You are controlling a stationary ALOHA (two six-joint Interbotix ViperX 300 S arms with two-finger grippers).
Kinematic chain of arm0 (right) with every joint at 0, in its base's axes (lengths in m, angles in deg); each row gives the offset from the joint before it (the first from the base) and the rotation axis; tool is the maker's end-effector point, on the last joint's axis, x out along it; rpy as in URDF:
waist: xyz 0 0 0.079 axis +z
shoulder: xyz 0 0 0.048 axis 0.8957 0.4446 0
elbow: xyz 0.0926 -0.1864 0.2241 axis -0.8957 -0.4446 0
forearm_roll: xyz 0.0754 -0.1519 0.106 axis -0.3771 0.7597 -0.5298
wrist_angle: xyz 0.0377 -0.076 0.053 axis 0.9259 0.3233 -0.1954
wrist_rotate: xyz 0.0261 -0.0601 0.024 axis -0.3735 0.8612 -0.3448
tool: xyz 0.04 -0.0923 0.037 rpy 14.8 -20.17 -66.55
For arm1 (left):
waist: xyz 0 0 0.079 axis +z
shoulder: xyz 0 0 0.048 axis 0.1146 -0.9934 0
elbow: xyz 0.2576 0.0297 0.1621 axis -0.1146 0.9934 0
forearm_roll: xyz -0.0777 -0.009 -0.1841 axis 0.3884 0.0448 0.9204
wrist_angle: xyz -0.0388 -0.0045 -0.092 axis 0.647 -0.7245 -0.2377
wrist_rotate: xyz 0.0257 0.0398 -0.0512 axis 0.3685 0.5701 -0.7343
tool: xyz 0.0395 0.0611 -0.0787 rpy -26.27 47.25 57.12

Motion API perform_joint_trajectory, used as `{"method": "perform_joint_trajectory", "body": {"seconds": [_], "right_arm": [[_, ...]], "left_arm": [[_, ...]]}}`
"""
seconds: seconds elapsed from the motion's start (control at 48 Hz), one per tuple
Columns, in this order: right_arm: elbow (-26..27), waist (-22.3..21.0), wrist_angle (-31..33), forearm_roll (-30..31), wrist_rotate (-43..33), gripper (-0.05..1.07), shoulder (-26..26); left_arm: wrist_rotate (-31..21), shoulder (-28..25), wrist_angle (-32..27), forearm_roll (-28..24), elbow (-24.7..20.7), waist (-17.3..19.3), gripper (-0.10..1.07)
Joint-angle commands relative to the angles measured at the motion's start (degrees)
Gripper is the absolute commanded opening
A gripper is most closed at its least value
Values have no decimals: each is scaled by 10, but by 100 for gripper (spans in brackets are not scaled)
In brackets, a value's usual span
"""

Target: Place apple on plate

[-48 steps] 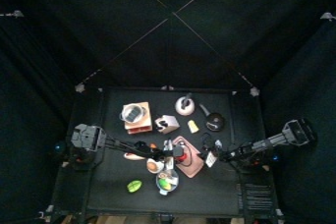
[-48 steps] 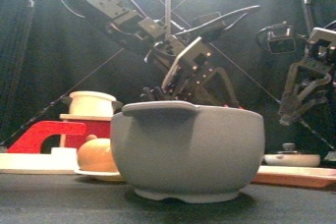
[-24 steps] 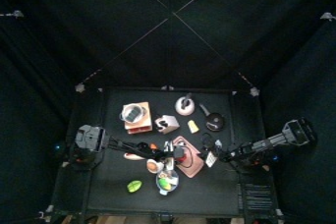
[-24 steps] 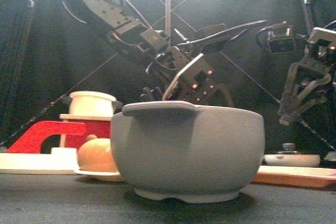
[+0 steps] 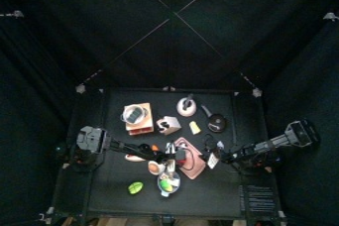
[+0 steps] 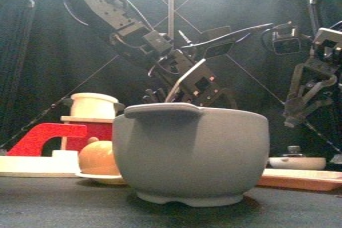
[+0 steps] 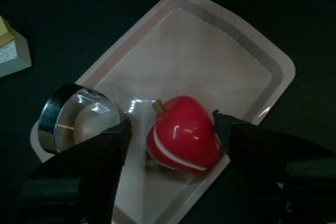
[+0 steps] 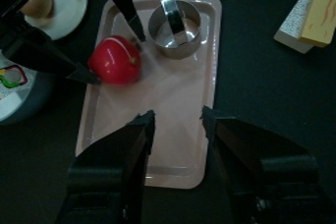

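One red apple [image 7: 182,136], one pink tray [image 7: 230,66], one small metal cup [image 8: 180,32] — one large grey bowl [image 6: 191,153], two arms

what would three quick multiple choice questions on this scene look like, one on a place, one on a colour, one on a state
1. Where does the apple lie?
A. on the pink tray
B. inside the grey bowl
C. on bare table

2. What colour is the apple?
A. green
B. red
C. yellow

3. How do the jaws of the left gripper stand?
A. shut on the metal ring
B. shut with nothing between them
C. open on either side of the apple

Answers: 1 A, both wrist views show it on the tray beside the metal ring. 2 B, it is red in both wrist views. 3 C, the left wrist view shows one jaw on each side of it.
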Motion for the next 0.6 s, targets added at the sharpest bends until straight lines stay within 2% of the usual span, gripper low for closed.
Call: {"method": "perform_joint_trajectory", "body": {"seconds": [0.0, 0.583], "right_arm": [[4, -1, 0, 2, 0, 80, -6], [4, -1, 0, 1, -1, 80, -6]], "left_arm": [[1, 18, -1, 4, -14, -1, 99], [0, 70, -3, 10, 9, -6, 99]]}}
